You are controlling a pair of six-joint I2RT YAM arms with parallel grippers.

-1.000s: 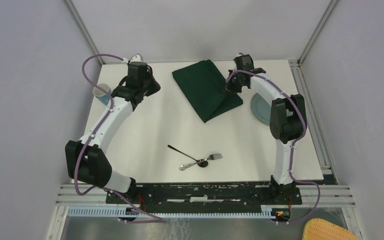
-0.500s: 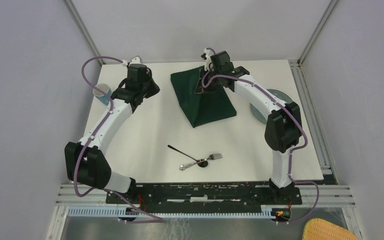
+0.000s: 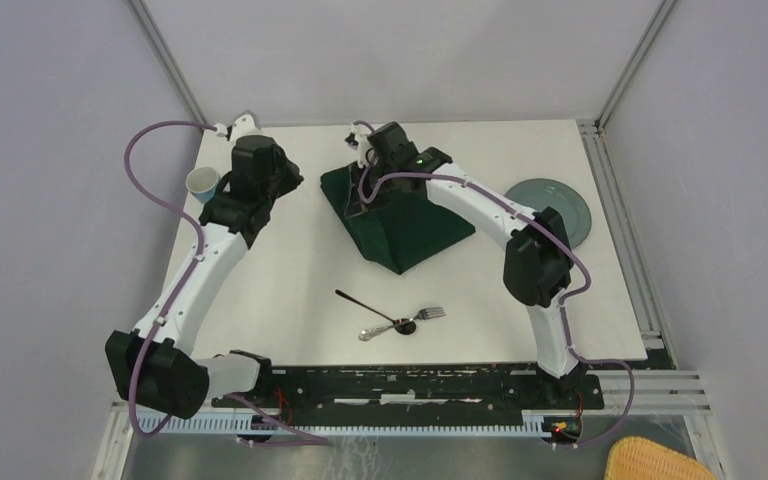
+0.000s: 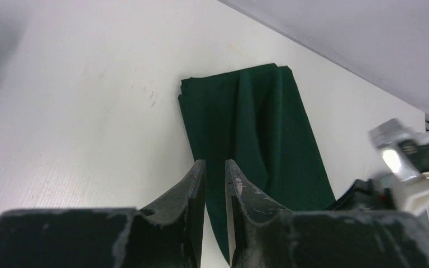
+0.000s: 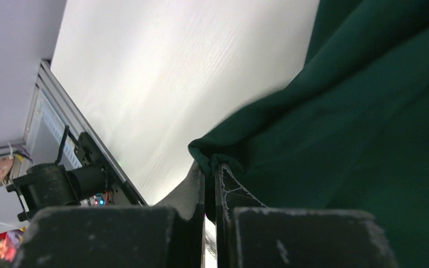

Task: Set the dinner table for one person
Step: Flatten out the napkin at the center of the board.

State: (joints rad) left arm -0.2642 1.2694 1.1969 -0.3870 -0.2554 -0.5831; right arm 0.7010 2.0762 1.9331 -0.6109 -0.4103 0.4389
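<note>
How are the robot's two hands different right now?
The right hand is pinched on a fold of the green cloth; the left hand holds nothing. The right hand is squeezed tight; the left hand is open a little, with a small gap. The right hand is at the cloth; the left hand is beside it, over the bare dinner table. Both are dark two-finger hands.

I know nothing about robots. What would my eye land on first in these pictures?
The dark green cloth at the far middle of the white dinner table stands out, bunched into a peak where the right hand pinches a fold of it. Next comes the crossed cutlery lying near the front edge, between the two arms. A grey-blue plate sits at the far right and a small cup at the far left.
</note>
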